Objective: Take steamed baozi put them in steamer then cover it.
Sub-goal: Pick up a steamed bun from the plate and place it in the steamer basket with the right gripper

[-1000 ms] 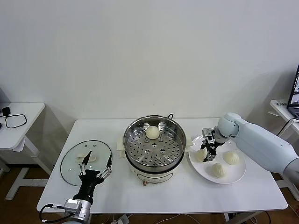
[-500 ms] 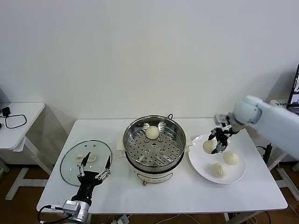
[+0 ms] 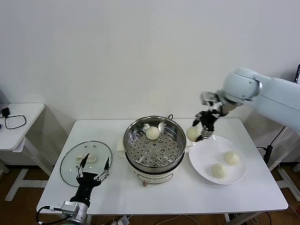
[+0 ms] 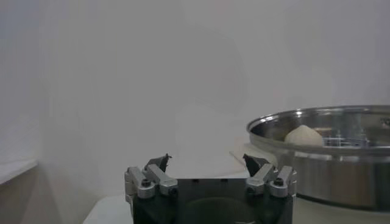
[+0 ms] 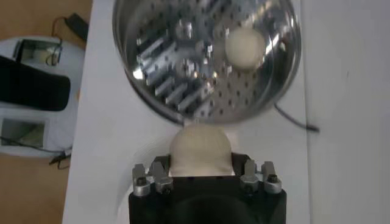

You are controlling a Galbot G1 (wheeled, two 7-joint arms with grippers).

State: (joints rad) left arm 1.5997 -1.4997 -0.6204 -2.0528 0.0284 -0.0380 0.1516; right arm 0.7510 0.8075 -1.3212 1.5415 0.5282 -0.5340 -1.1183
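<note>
Cream-white baozi (image 3: 193,133) clenched in right hand (image 3: 200,130), lifted off plate (image 3: 206,161) toward steamer (image 3: 148,140), left hand (image 3: 93,174) released

steamer (image 4: 341,146) – wholly in view

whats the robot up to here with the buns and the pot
It is moving buns from a plate into the steamer. The right gripper holds one bun in the air between the plate and the steamer's rim. One bun already sits in the steamer, two wait on the plate. The left gripper hangs open by the glass lid.
</note>
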